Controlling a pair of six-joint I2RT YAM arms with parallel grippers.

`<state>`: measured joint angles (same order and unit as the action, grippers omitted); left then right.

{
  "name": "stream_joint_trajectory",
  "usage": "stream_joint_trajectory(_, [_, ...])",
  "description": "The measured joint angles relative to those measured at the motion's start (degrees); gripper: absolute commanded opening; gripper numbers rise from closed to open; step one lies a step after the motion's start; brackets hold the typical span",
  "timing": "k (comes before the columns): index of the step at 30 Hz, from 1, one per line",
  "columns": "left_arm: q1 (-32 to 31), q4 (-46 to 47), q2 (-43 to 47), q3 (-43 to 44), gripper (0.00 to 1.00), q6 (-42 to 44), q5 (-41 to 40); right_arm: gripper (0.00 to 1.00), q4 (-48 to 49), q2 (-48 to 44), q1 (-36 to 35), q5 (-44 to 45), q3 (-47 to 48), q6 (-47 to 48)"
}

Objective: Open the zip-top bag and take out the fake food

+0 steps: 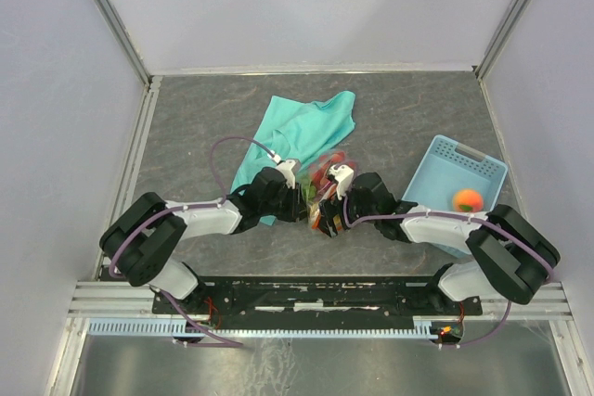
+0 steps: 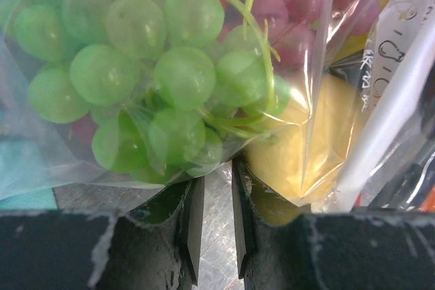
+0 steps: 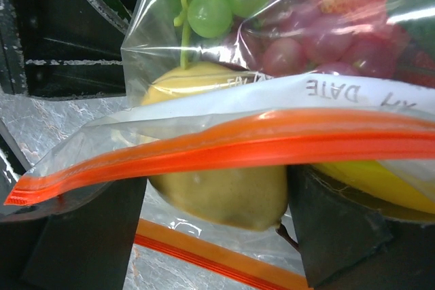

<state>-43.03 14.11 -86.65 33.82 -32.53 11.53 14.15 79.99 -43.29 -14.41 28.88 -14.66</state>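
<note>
At the middle of the table, the bag bulges with fake food. Left gripper is slightly open at the edge of its clear plastic; right gripper gapes wide, the orange zip strip lying across its fingers.

The counter is a flat, dark grey, mottled surface. Three items are on or over it.

- A teal cloth lies crumpled at the centre, with one end trailing toward the near left.
- A light blue perforated basket stands at the right side, turned at an angle to the counter edges and well apart from the cloth.
- The zip-top bag sits just beside the cloth's near right edge. Whether it rests on the counter cannot be determined.
</note>
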Motion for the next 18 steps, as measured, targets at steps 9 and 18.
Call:
stream_joint_trajectory(9, [0.17, 0.02, -0.96, 0.44, 0.31, 0.04, 1.07, 0.61, -0.92, 1.09, -0.11, -0.11, 1.22, 1.11])
stream_joint_trajectory(18, [0.74, -3.15, 10.67, -1.51, 0.61, 0.96, -2.64, 0.53, -5.33, -10.56, -0.61, 3.28, -2.12, 0.37])
